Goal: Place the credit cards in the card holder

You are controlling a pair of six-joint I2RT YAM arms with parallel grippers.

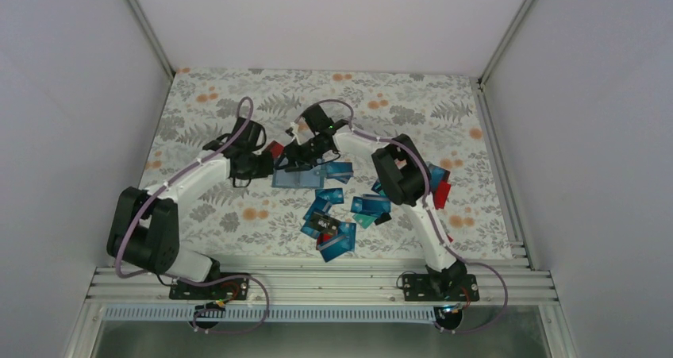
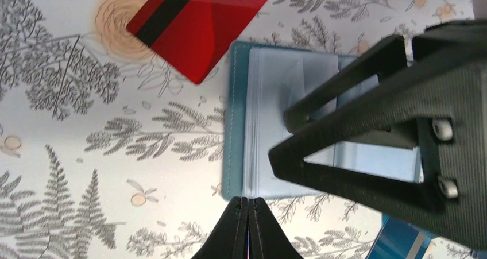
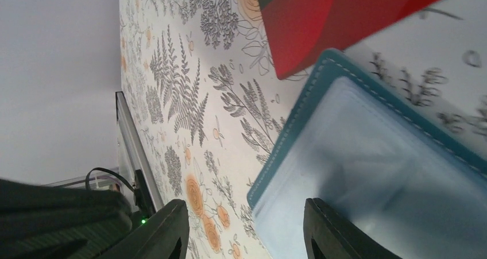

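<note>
The card holder (image 1: 295,178) lies open on the flowered table, its teal rim (image 2: 235,121) around pale blue pockets. My left gripper (image 2: 248,204) is shut, its tips at the holder's near edge (image 1: 268,166). My right gripper (image 3: 247,236) stands open over the holder (image 3: 321,98), one finger (image 3: 327,230) above the pale pocket and the other (image 3: 172,230) over bare table. Nothing shows between its fingers. A red credit card (image 2: 201,23) lies just beyond the holder's corner. Several blue and teal credit cards (image 1: 341,215) are scattered nearer the arms.
More cards, blue and red (image 1: 439,185), lie behind the right arm's elbow. Two overlapping blue cards rest right of the holder. White walls close in the table on three sides, and a metal rail (image 1: 317,282) runs along the near edge.
</note>
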